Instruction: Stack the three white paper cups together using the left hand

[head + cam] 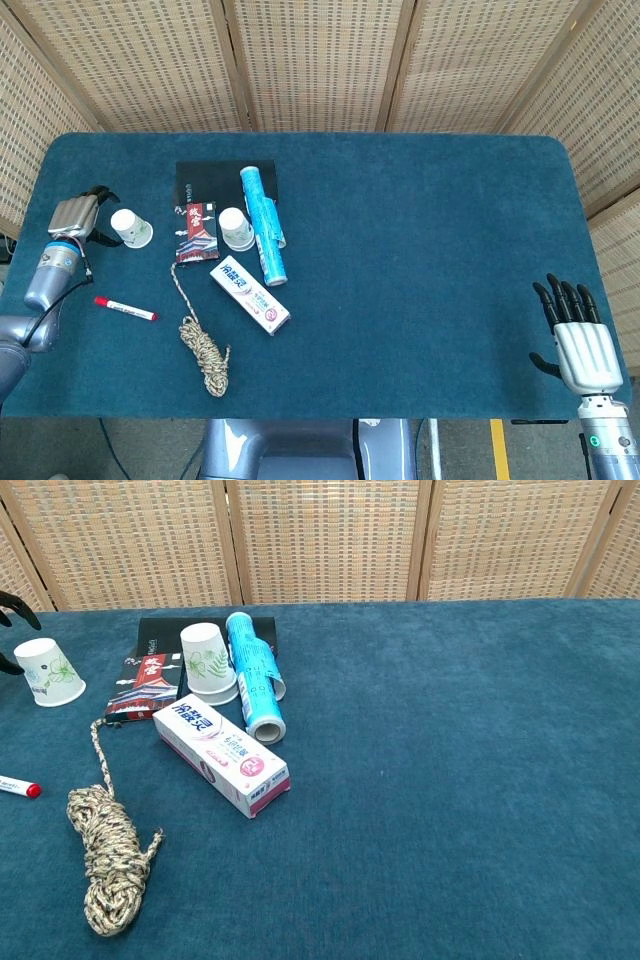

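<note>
A lone white paper cup [131, 228] [48, 670] with a green leaf print stands upside down at the table's left. Another upturned white cup [236, 228] [208, 659] sits further right in front of a black booklet, with a second rim showing under it like a nested cup. My left hand [76, 214] hovers just left of the lone cup, fingers and thumb apart and bent toward it, holding nothing. Only its dark fingertips [12, 604] show in the chest view, close to the cup without touching it. My right hand [579, 338] hangs open over the table's front right corner.
Beside the nested cups lie a blue tube [263, 226], a black booklet [205, 183] and a red packet [195, 232]. A toothpaste box [251, 294], a coiled rope [204, 352] and a red marker [126, 309] lie nearer the front. The table's left edge is close to my left hand.
</note>
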